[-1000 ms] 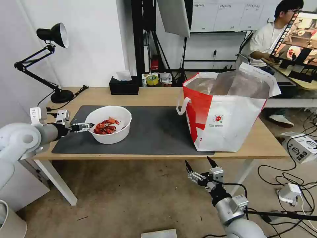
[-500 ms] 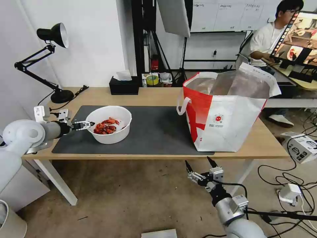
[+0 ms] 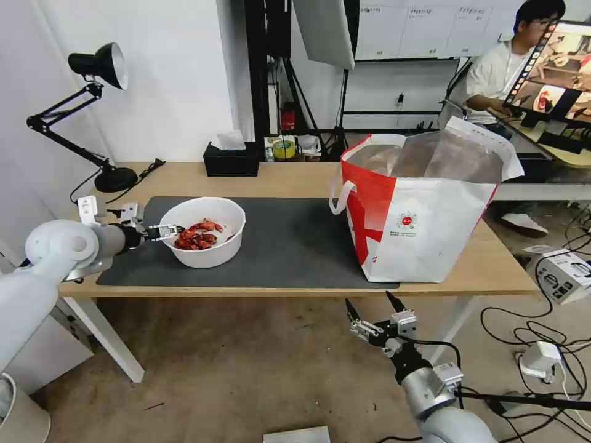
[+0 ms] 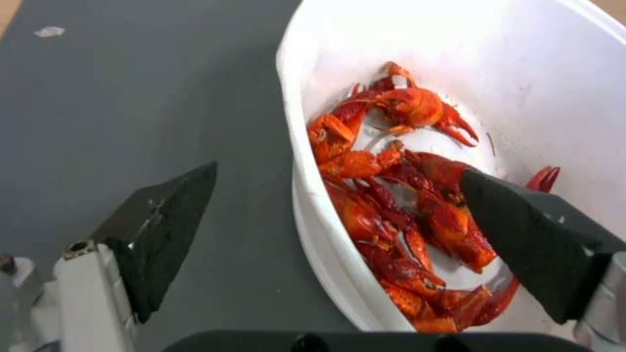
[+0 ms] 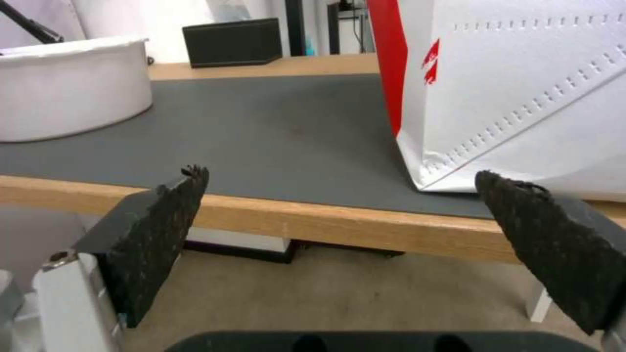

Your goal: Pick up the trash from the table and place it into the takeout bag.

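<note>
Straddling the near-left rim of the bowl of red shells, the left gripper is open wide, holding nothing. The bowl sits on the table's grey mat, left of the bag. Its round red logo is too small to read. The right gripper hangs open in front of the table's near edge.

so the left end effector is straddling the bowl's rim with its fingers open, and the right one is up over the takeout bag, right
Not quite. The left end effector does straddle the rim of the bowl, fingers open. The right end effector, though, is out in front of the table edge, short of the takeout bag, not over it, as the head view shows.
</note>
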You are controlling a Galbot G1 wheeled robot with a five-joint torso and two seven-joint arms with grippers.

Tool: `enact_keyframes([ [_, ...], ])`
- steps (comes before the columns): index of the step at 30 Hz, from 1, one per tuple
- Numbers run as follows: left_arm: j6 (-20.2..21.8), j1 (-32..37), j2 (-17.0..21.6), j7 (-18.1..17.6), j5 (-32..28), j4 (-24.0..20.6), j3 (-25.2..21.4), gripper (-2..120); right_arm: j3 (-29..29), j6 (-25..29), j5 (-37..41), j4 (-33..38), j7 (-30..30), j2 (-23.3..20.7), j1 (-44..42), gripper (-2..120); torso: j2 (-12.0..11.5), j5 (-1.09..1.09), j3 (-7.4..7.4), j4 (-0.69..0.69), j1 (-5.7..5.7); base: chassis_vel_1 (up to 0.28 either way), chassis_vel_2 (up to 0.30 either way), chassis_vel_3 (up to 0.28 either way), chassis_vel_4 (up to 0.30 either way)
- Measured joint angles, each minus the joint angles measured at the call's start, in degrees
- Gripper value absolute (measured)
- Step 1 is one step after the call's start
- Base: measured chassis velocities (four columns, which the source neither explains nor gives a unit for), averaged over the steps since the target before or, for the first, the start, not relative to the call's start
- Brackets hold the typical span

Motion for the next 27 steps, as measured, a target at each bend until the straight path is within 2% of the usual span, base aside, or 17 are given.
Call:
enact_keyframes([
  [6, -0.04, -0.41, -0.28, -0.03, 0.02, 0.11, 0.64, 97, 0.0, 0.0, 0.0, 0.0, 0.0, 0.0, 0.0, 100, 0.0, 0.0, 0.0, 0.0, -0.01, 0.0, 0.0, 0.0, 0.0],
  [9, -0.05, -0.58, -0.4, -0.13, 0.15, 0.25, 1.18, 91, 0.0, 0.0, 0.0, 0.0, 0.0, 0.0, 0.0, 100, 0.0, 0.0, 0.0, 0.0, -0.01, 0.0, 0.0, 0.0, 0.0],
  [12, -0.06, -0.68, -0.61, -0.55, 0.31, 0.27, 1.79, 75, 0.0, 0.0, 0.0, 0.0, 0.0, 0.0, 0.0, 100, 0.0, 0.0, 0.0, 0.0, -0.01, 0.0, 0.0, 0.0, 0.0],
  [13, -0.06, -0.68, -0.61, -0.55, 0.31, 0.27, 1.79, 75, 0.0, 0.0, 0.0, 0.0, 0.0, 0.0, 0.0, 100, 0.0, 0.0, 0.0, 0.0, -0.01, 0.0, 0.0, 0.0, 0.0],
  [16, -0.07, -0.8, -0.82, -0.85, 0.36, 0.39, 2.2, 62, 0.0, 0.0, 0.0, 0.0, 0.0, 0.0, 0.0, 100, 0.0, 0.0, 0.0, 0.0, -0.01, 0.0, 0.0, 0.0, 0.0],
  [17, -0.07, -0.8, -0.82, -0.85, 0.36, 0.39, 2.2, 62, 0.0, 0.0, 0.0, 0.0, 0.0, 0.0, 0.0, 100, 0.0, 0.0, 0.0, 0.0, -0.01, 0.0, 0.0, 0.0, 0.0],
  [19, -0.1, -0.83, -0.85, -0.86, 0.39, 0.37, 2.36, 50, 0.0, 0.0, 0.0, 0.0, 0.0, 0.0, 0.0, 100, 0.0, 0.01, 0.0, 0.0, -0.01, 0.0, 0.0, 0.0, 0.0],
  [21, -0.1, -0.83, -0.84, -0.92, 0.4, 0.35, 2.38, 47, 0.0, 0.0, 0.0, 0.0, 0.0, 0.0, 0.0, 100, 0.0, 0.01, 0.0, 0.0, -0.01, 0.0, 0.0, 0.0, 0.0],
  [24, -0.11, -0.73, -0.77, -0.96, 0.41, 0.26, 2.41, 32, 0.0, 0.0, 0.0, 0.0, 0.0, 0.0, 0.0, 100, 0.0, 0.0, 0.0, 0.0, -0.01, 0.0, 0.0, 0.0, 0.0],
  [27, -0.1, -0.6, -0.69, -0.96, 0.41, 0.24, 2.39, 27, 0.0, 0.0, 0.0, 0.0, 0.0, 0.0, 0.0, 100, 0.0, 0.0, 0.0, 0.0, -0.01, 0.0, 0.0, 0.0, 0.0],
])
